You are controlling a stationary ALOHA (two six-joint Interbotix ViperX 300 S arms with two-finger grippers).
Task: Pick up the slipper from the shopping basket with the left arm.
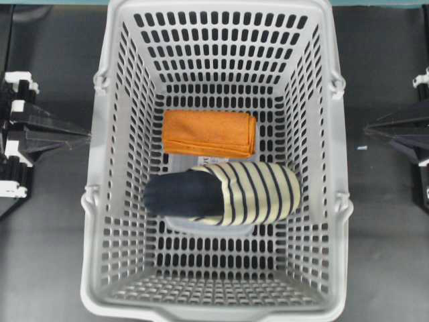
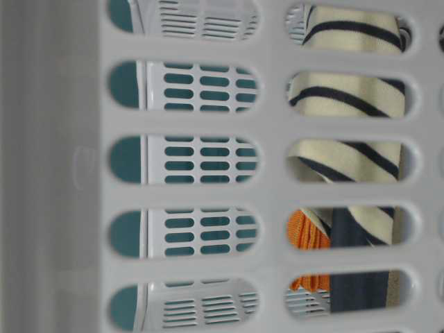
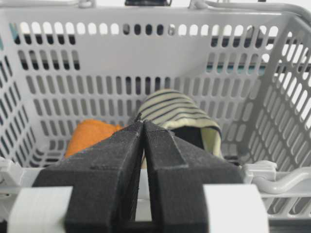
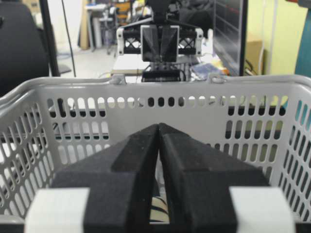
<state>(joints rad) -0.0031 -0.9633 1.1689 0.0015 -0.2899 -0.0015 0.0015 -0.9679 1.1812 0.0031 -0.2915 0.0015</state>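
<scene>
The slipper [image 1: 224, 192] lies across the centre of the basket [image 1: 107, 201], long axis left to right. The left gripper [image 1: 84, 136], pinched closed at the left edge, is nearer its navy heel; the right gripper [image 1: 367, 129], also closed, is at the right edge.

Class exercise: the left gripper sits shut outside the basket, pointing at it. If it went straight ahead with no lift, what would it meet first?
Probably the shopping basket, at its near slotted wall or rim. The left gripper points at the slipper, but that wall stands between them. Its height relative to the rim is unclear.
</scene>
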